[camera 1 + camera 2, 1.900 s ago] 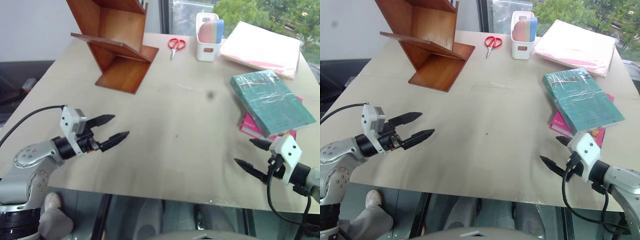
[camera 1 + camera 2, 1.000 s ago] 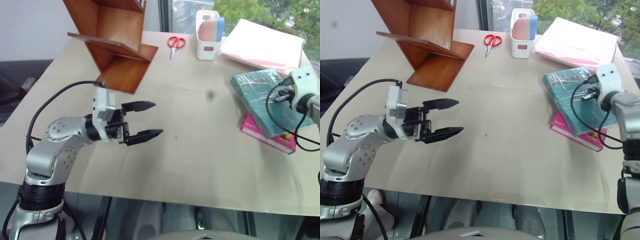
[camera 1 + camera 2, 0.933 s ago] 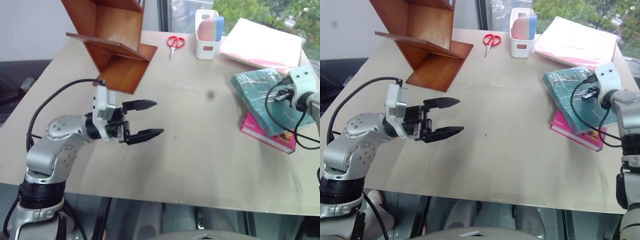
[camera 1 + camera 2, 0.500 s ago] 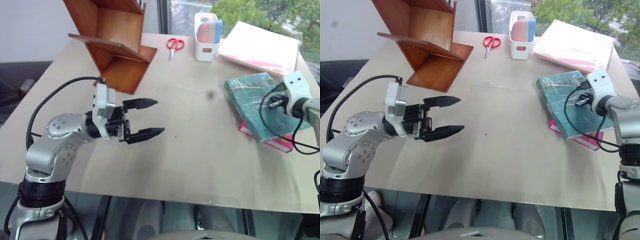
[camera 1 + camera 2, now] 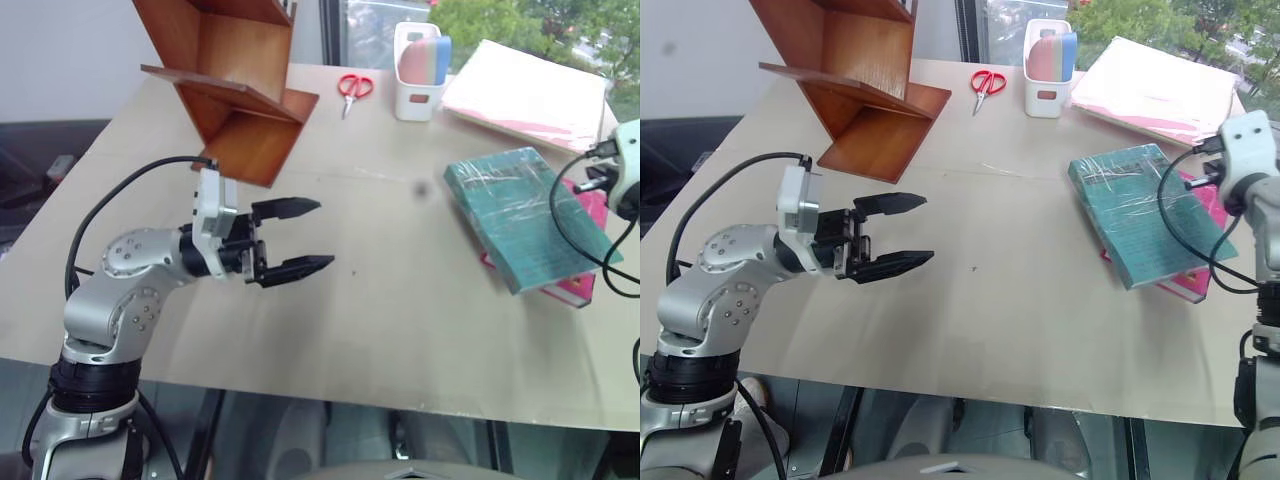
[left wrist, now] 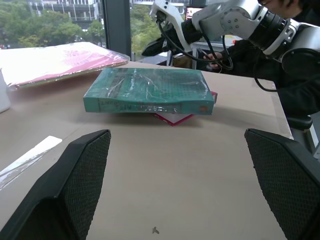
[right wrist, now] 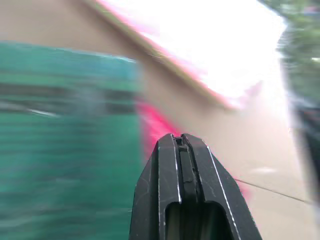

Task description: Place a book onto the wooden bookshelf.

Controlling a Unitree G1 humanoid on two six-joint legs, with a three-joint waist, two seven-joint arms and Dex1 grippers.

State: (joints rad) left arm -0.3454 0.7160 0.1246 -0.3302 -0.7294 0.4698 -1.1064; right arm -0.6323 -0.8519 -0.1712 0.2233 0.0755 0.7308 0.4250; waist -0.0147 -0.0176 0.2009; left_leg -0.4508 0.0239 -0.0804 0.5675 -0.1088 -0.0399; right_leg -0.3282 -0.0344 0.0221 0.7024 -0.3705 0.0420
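Spread wide over the middle-left of the table (image 5: 380,300), the left gripper (image 5: 305,237) is seen with its two black fingers (image 5: 285,208) well apart and nothing between them; it is held level above the bare tabletop, aimed toward the robot's right, and nothing is touched by it. In the left wrist view the same fingers (image 6: 75,185) are shown at either side with the book (image 6: 150,90) lying straight ahead between them, well apart from both.

At the right edge of the table the right gripper (image 7: 182,150) is seen in its wrist view with its fingers pressed flat together, nothing pinched between them. It is held above the far right side of the book, near a thin pink book (image 5: 590,205), and no contact with either can be made out.

The book (image 5: 520,215) is laid flat on the right part of the table, cover up. Its long axis is angled from the far left toward the near right, the farther short end turned toward the white holder (image 5: 415,95). It is stacked on the thin pink book, which sticks out past its right and near edges. A pale pink paper stack (image 5: 525,95) is set beyond it.

The wooden bookshelf (image 5: 235,90) is stood at the far left corner, well apart from the book, with red scissors (image 5: 350,90) just to its right.
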